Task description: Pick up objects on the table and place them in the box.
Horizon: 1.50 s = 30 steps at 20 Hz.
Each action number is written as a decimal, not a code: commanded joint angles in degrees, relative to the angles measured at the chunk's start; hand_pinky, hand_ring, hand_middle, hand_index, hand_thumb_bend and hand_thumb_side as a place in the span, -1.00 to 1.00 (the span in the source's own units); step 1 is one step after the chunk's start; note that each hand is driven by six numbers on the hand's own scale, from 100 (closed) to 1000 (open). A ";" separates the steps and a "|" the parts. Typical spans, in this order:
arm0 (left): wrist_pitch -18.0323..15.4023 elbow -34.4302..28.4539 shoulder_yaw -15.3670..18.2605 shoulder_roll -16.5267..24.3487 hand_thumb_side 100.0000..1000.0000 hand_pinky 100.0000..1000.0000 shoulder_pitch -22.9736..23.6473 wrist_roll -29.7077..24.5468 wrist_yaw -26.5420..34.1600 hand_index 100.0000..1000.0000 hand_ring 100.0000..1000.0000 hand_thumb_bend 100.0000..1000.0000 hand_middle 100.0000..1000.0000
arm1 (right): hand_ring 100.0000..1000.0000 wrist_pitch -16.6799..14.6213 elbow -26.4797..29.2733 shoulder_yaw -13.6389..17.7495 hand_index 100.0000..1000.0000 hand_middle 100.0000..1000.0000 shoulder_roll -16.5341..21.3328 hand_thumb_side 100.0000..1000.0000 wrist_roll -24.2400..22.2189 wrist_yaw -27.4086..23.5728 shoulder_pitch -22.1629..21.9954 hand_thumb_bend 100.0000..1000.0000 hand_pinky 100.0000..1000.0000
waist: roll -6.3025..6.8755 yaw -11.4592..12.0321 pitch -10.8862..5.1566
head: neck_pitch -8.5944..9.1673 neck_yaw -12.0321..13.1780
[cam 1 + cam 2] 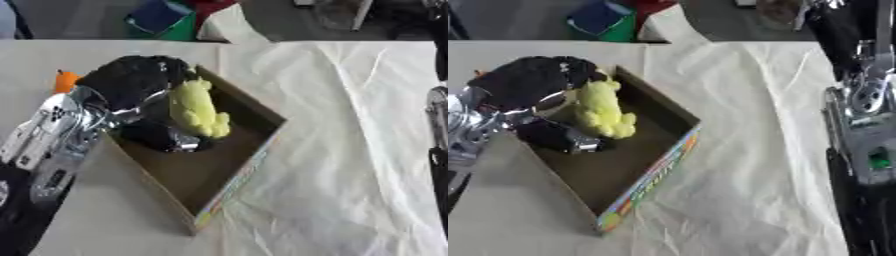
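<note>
We see the left hand reaching over the far-left wall of the box, its black fingers curled round a yellow soft toy held just above the box's brown floor. The toy sits upright in the box's far half. Behind the hand, an orange object peeks out on the table, which is covered by a crumpled white cloth. The right arm shows along the right edge; we cannot tell how its hand stands.
</note>
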<state>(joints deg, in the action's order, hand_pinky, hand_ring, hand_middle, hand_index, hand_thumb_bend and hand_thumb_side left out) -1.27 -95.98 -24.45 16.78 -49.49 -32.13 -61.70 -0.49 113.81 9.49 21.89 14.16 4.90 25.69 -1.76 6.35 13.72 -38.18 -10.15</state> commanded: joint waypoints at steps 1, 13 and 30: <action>1.93 -2.45 1.49 1.59 1.00 0.45 -1.32 0.51 2.48 0.91 0.81 0.56 0.74 | 0.29 -0.04 0.79 0.28 0.51 -0.19 0.81 -0.18 0.08 -0.02 0.51 -1.00 0.48 | -0.05 -0.05 -1.27 | 0.60 0.21; -2.72 1.63 0.42 0.38 0.70 0.56 -1.38 -7.43 6.86 1.00 0.90 0.38 0.91 | 0.29 0.06 0.79 0.31 0.51 -0.19 0.57 -0.18 0.00 -0.03 0.49 -1.00 0.48 | -0.24 -0.55 -0.95 | 0.67 0.43; 1.88 -1.10 3.06 2.35 0.58 0.32 -2.48 -0.39 4.67 0.82 0.71 -0.16 0.64 | 0.30 0.32 0.79 0.72 0.51 -0.20 0.95 -0.18 0.21 0.20 -0.41 -1.00 0.48 | -0.30 0.93 -1.46 | -0.22 -0.80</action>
<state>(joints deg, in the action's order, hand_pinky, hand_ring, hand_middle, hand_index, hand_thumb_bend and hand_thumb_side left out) 0.21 -95.48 -22.76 17.47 -50.46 -33.23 -56.54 -0.28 113.80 9.59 21.46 14.25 4.93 24.84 -2.07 7.54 13.52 -38.24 -10.49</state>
